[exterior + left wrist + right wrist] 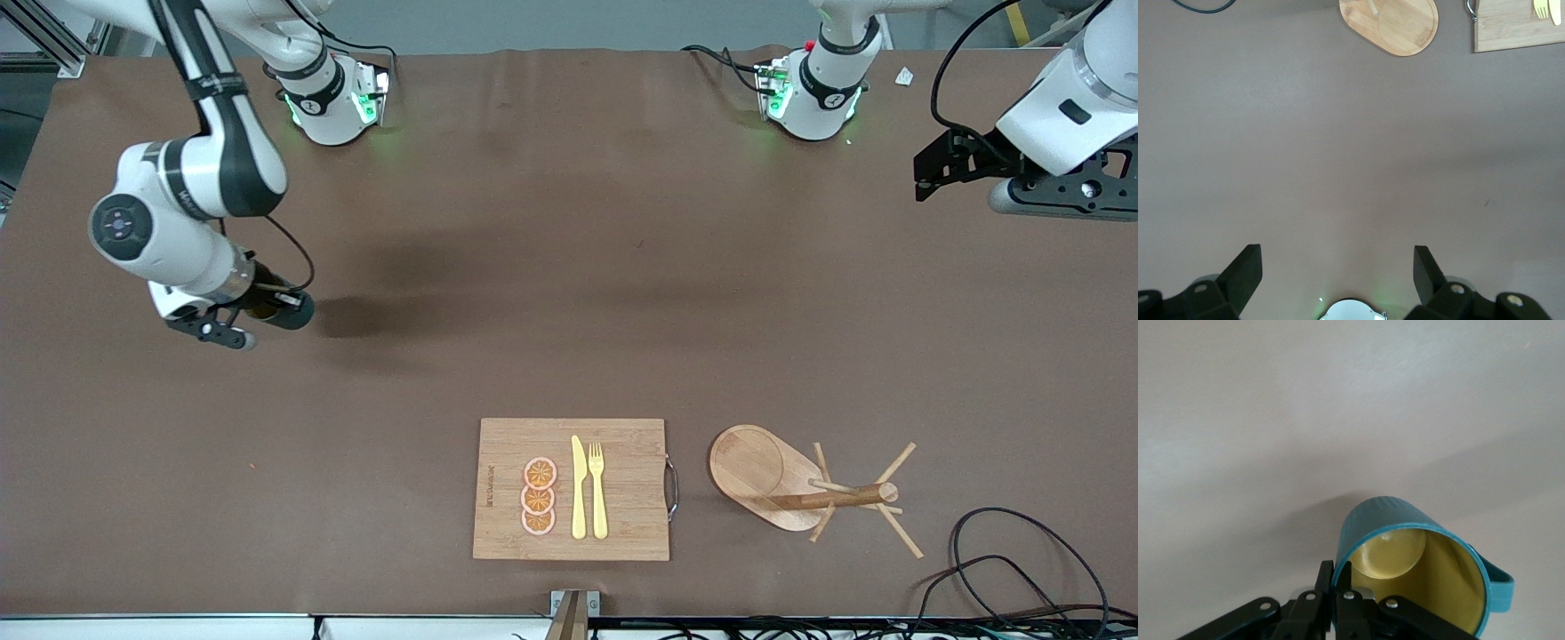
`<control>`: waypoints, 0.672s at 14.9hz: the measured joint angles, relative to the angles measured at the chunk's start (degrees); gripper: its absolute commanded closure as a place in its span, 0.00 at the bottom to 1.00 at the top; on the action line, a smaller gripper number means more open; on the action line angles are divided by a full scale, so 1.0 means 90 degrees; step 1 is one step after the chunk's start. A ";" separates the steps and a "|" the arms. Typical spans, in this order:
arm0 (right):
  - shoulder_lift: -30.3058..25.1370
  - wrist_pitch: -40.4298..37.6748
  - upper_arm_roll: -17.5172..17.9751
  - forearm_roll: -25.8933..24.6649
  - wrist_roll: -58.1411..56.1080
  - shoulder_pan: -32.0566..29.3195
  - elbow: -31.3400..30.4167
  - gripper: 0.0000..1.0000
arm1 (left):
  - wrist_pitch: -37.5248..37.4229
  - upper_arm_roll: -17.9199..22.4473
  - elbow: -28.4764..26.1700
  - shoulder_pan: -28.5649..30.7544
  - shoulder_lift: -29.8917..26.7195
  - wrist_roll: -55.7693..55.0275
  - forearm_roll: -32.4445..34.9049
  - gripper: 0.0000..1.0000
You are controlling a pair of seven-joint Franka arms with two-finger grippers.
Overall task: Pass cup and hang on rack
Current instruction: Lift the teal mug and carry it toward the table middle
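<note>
Right claw (1335, 587) pinching tilted cup (1418, 570) (rim-held)

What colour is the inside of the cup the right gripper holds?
Pale yellow inside the cup, teal outside; right wrist view shows it best.

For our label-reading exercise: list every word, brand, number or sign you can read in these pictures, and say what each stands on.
Cutting board: a dark brand mark is printed along its edge toward the right arm's end, too small to read.
Arm joints: round emblems, not readable.
Cup, rack: no text visible.
</note>
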 measured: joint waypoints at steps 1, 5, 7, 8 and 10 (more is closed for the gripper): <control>-0.0035 -0.0022 0.0012 0.0026 0.0426 0.0262 0.0014 1.00 | 0.0000 -0.0002 0.0000 0.0000 0.0000 0.0000 0.0000 0.00; -0.0080 -0.0186 0.0029 0.0249 0.2391 0.1407 0.0405 1.00 | 0.0000 -0.0011 0.0000 -0.0004 0.0000 -0.0001 0.0000 0.00; -0.0078 -0.0241 0.0033 0.0269 0.3470 0.2044 0.0744 1.00 | 0.0000 -0.0004 0.0000 -0.0001 0.0000 -0.0001 0.0000 0.00; -0.0073 -0.0302 0.0035 0.0270 0.3953 0.2343 0.0884 1.00 | 0.0000 -0.0001 0.0000 0.0001 0.0000 -0.0001 0.0000 0.00; -0.0022 -0.0354 0.0038 0.0275 0.4841 0.2887 0.1078 1.00 | 0.0000 0.0003 0.0000 0.0004 0.0001 -0.0001 0.0000 0.00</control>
